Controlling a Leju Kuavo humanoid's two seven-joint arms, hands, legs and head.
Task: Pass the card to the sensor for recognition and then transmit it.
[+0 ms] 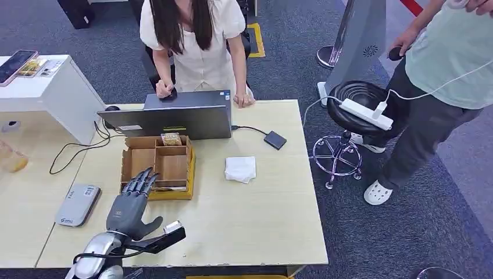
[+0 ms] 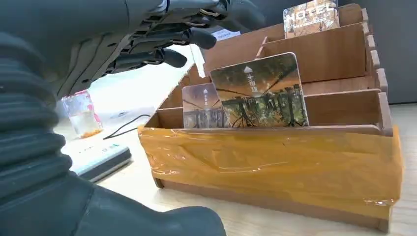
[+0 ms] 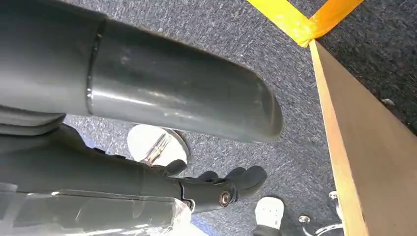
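Left hand (image 1: pixel 132 201) in the head view is stretched out flat with the fingers apart, holding nothing, its fingertips reaching over the near edge of the cardboard organizer box (image 1: pixel 157 167) on the wooden table (image 1: pixel 256 221). Just behind the box sits an open laptop (image 1: pixel 168 116), a grey sensor device (image 1: pixel 78 204) lies on the table to the hand's left, and a folded white napkin (image 1: pixel 240 169) and a small black box (image 1: pixel 275 140) on a cable are off to the right. One person sits at the far side of the table and another stands beside a black stool (image 1: pixel 352 107) carrying a white power strip (image 1: pixel 366 113). Over in the left wrist view the dark fingers (image 2: pixel 189 37) hover spread above the box, not touching anything, and the card (image 2: pixel 260 91) stands upright in the front slot behind yellowish tape, with a smaller card (image 2: pixel 202 106) beside it; its white characters are too blurry for me to read, but a card in the back row says "HOTEL" (image 2: pixel 311 17). Right wrist view has the right hand (image 3: pixel 223 189) hanging over the carpet, fingers open.
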